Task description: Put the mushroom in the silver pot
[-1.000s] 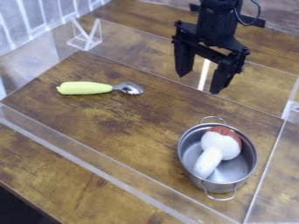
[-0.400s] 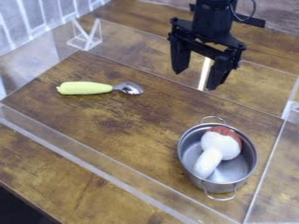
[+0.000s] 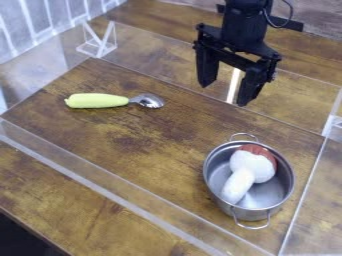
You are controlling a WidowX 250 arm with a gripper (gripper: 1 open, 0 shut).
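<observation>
Camera view: a yellow-handled metal spoon (image 3: pixel 110 101) lies at left on the wooden counter (image 3: pixel 120 150). The black gripper (image 3: pixel 238 82) is hung pointing straight down, wide open and empty. At right, the white-stemmed, red-brown-capped toy mushroom (image 3: pixel 245 171) lies inside the shiny round steel pot (image 3: pixel 247 178); it is judged light, soft, best pinched across its thick stem.

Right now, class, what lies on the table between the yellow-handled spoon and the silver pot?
Nothing: in the camera view the stretch from the yellow-handled spoon to the silver pot is bare wooden table. The mushroom lies inside the pot.
</observation>
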